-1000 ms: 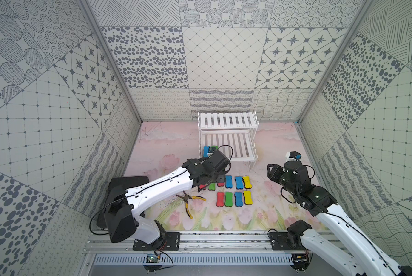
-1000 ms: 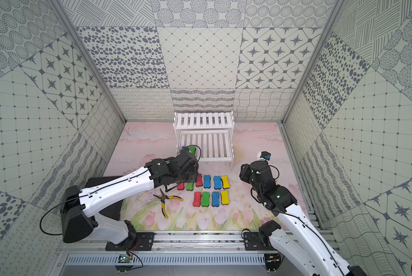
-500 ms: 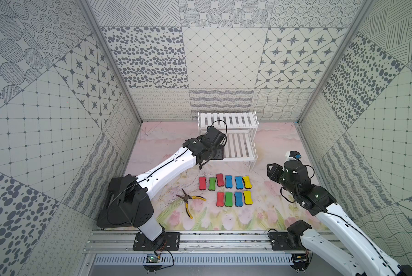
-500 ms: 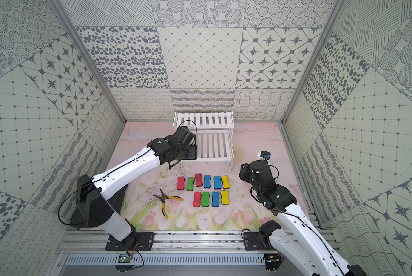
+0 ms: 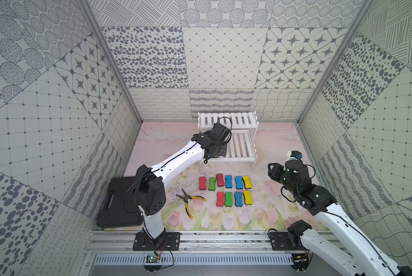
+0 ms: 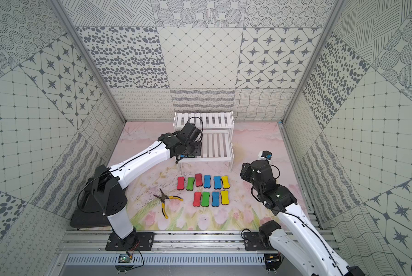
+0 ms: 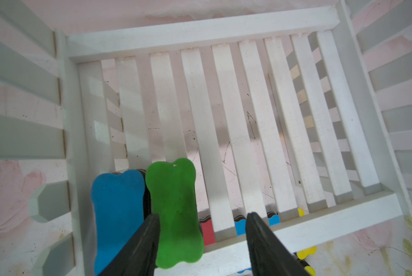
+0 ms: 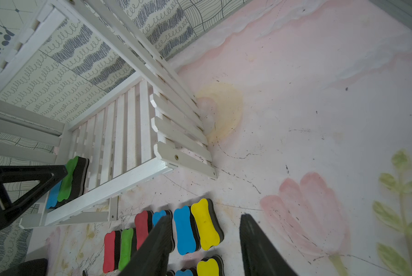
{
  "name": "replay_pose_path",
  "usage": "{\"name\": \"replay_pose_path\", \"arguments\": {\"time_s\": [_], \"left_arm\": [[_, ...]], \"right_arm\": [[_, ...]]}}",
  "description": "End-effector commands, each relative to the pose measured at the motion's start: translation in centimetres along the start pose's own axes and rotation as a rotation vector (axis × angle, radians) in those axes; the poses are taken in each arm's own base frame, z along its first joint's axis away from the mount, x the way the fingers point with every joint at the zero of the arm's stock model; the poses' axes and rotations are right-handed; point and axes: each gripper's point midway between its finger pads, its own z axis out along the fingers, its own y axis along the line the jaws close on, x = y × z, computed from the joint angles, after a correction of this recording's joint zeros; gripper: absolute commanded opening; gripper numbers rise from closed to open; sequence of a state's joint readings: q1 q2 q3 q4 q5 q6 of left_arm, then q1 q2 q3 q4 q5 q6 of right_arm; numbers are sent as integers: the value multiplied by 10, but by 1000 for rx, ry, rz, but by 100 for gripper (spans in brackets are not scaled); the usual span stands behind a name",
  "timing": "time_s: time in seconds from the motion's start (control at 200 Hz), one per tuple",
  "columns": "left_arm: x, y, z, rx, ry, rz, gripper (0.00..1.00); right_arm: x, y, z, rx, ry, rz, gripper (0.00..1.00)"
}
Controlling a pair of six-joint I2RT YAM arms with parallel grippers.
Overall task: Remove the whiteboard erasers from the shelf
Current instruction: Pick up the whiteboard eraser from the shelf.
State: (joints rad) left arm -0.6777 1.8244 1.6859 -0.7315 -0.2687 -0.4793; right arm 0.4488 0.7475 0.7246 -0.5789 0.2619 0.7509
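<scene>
Fingers (image 7: 140, 243) of left gripper (image 7: 202, 215) are spread apart w/ nothing gripped, hanging over lower tier of shelf (image 7: 200, 31), one tip over edge of green eraser (image 7: 176, 210). Blue eraser (image 7: 117, 215) lies right against it, both in the tier's corner. Right gripper (image 8: 205, 216) is also spread & empty, off to the side. Progress approx. most of the way: ten erasers (image 5: 228, 198) sit in two rows on table (image 5: 271, 143) in front of shelf; two left to pull.
</scene>
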Motion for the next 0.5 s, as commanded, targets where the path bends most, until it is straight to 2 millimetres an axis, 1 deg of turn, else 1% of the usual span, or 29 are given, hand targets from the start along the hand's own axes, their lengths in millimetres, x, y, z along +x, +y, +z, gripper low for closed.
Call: {"name": "replay_pose_path", "arguments": {"time_s": [0.0, 0.135, 0.25, 0.495], "left_arm": [[-2, 11, 1, -52, 2, 28, 62], [-2, 15, 0, -65, -7, 24, 62], [1, 20, 4, -93, 3, 19, 62], [9, 19, 14, -97, 33, 8, 62]], "right_arm": [[-5, 2, 1, -20, -24, 5, 51], [-4, 1, 1, -20, -20, 7, 51], [-5, 1, 1, -20, -19, 11, 51], [-6, 0, 1, -20, -19, 16, 51]]}}
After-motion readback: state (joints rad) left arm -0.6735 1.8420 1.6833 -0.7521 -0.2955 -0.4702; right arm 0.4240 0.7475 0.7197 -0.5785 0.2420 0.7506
